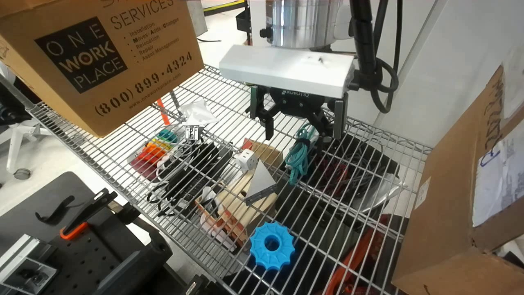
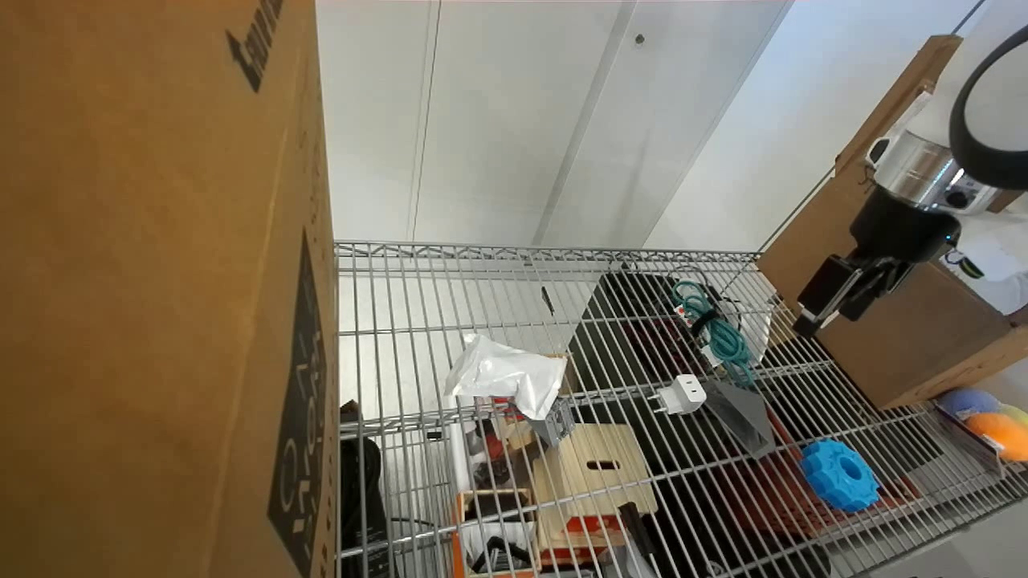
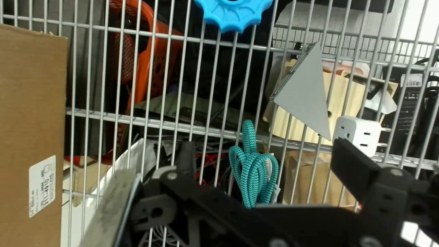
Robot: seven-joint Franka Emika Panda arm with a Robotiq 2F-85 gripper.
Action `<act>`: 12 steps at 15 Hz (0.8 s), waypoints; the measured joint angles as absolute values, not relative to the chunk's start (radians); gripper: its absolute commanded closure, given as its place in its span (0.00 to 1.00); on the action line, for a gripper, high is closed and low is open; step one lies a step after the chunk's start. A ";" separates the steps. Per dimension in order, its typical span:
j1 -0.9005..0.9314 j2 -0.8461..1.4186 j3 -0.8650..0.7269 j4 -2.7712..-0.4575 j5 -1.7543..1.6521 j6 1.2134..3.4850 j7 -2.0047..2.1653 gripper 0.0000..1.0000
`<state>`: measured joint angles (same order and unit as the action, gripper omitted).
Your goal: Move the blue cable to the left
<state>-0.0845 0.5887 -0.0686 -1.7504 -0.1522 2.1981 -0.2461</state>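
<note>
A claw [image 1: 297, 134] hangs over a wire bench [image 2: 482, 251], fingers [image 3: 355, 160] wide apart, holding nothing; prob. lining up. Teal cable [image 3: 253, 175], a coiled bundle, lies on the bench, below & apart from the claw. In wrist view it shows in the gap btwn the fingers, near end hidden behind the claw. Long axis runs approx. square to the fingertip-to-fingertip line, so lowering w/ little twist would prob. let them close across it. White plug [image 3: 356, 129] is partly covered by a fingertip in same view; could get bumped on the way down.
</note>
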 measured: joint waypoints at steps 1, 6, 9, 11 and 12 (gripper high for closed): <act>-0.084 0.589 -0.070 -1.752 -0.161 2.198 -0.236 0.00; -0.089 0.631 -0.081 -1.729 -0.173 2.186 -0.227 0.00; -0.096 0.703 -0.080 -1.664 -0.174 2.191 -0.245 0.00; -0.096 0.754 -0.077 -1.604 -0.174 2.197 -0.259 0.00; -0.096 0.780 -0.074 -1.571 -0.174 2.198 -0.266 0.00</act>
<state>-0.0956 0.7797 -0.0742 -1.5715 -0.1738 2.1975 -0.2658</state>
